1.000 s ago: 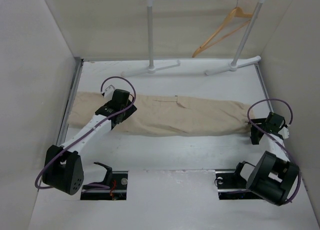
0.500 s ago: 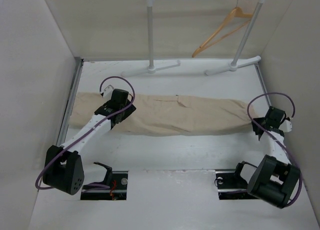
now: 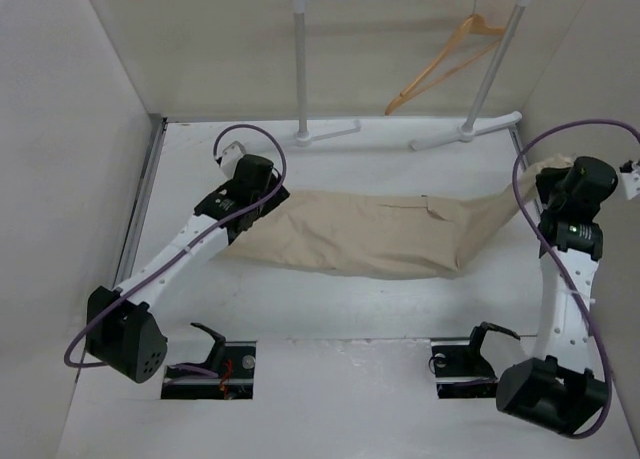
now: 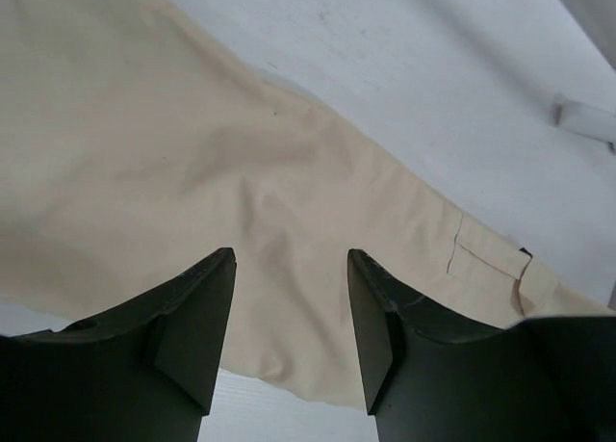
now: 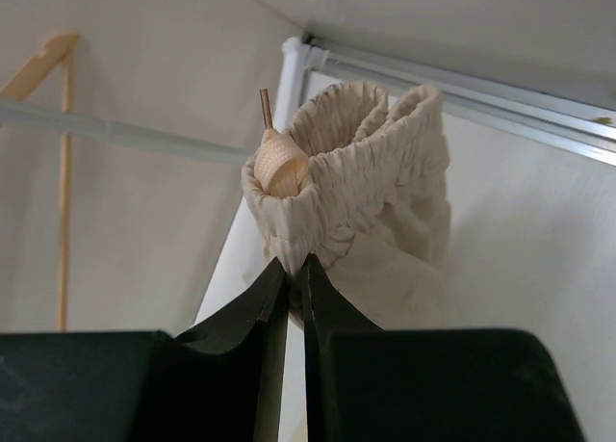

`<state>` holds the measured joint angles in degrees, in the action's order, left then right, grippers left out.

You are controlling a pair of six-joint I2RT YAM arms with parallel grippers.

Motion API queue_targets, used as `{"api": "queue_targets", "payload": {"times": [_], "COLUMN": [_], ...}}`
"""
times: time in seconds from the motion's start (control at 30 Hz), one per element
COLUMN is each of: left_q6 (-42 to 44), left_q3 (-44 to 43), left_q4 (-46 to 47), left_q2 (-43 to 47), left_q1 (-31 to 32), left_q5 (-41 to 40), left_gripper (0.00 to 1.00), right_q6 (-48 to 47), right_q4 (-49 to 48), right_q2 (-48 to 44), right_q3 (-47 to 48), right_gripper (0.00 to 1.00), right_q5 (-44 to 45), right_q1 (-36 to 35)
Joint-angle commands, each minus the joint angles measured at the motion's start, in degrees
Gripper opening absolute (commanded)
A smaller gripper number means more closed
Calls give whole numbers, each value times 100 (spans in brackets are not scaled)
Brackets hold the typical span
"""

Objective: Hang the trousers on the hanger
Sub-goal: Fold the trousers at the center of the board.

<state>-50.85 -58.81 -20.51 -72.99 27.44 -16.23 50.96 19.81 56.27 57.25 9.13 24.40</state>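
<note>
- The white worktop (image 3: 400, 309) carries everything, with walls on the left, right and far sides.
- A white rail (image 3: 299, 69) stands at the far edge on two footed posts, with its bar running across the top.
- The trousers (image 3: 350, 234) lie stretched left to right across the middle of the worktop. Most of the cloth lies flat and wrinkled, while the right end rises off the surface towards my right arm.
- The hanger (image 3: 440, 64) hangs by its hook from the right part of the rail, tilted, well apart from the trousers.
- My right end effector (image 5: 295, 269) is raised near the right wall, its fingers pressed together on a gathered, elastic-looking edge of the trousers, which bunches up above the tips.
- My left end effector (image 4: 291, 269) is over the left end of the trousers, its fingers partly open with only flat cloth showing between them. I cannot tell whether the tips touch the cloth.
</note>
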Motion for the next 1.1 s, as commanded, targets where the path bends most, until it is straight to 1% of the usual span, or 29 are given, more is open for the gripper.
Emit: {"api": "queue_targets", "payload": {"times": [0.0, 0.13, 0.23, 0.37, 0.47, 0.57, 0.7, 0.83, 0.87, 0.9, 0.93, 0.97, 1.0, 1.03, 1.07], "left_q6": [93, 294, 505, 708, 726, 699, 690, 725, 752, 813, 866, 927, 971, 972, 989], "left_q3": [-438, -500, -448, -307, -228, -193, -210, -359, -412, -465, -500, -518, -535, -553, -579], "left_q4": [-383, -638, -840, -911, -849, -858, -972, -1147, -1157, -1165, -1166, -1113, -1087, -1086, -1086], "left_q2": [250, 618, 1040, 1471, 1647, 1735, 1876, 1938, 1946, 1929, 1912, 1877, 1824, 1763, 1701], "left_q1": [64, -313, -848, -1613, -2149, -2598, -3151, -3776, -3855, -3908, -3944, -3996, -4049, -4093, -4111], "left_q5": [-241, -214, -188, 58, 312, 497, 551, 463, 350, 218, 112, 33, -11, -3, 14], "left_gripper": [48, 49, 49, 50, 50, 50, 50, 50, 50, 50, 50, 51, 51, 51, 52], "right_q6": [-341, -280, -52, 142, 274, 397, 441, 424, 424, 458, 476, 450, 424, 424, 432], "right_q4": [242, 409, 541, 559, 515, 427, 252, 129, 67, 6, -99, -170, -127, 12, 214], "right_q2": [-256, -397, -258, 400, 1190, 2130, 3510, 5048, 5434, 5786, 6138, 6498, 6859, 7027, 7099], "right_q3": [391, 532, 847, 1585, 2305, 3122, 4274, 5618, 5969, 6277, 6568, 6866, 7200, 7377, 7449], "right_gripper": [15, 15, 15, 15, 15, 15, 16, 17, 19, 24, 34, 51, 63, 70, 75], "right_q5": [63, 115, 518, 1283, 1749, 1935, 1900, 1584, 1488, 1356, 1259, 1137, 927, 602, 382], "right_q1": [-649, -1633, -2827, -4506, -5597, -6476, -7478, -8191, -8349, -8481, -8622, -8745, -8825, -8860, -8861]}}
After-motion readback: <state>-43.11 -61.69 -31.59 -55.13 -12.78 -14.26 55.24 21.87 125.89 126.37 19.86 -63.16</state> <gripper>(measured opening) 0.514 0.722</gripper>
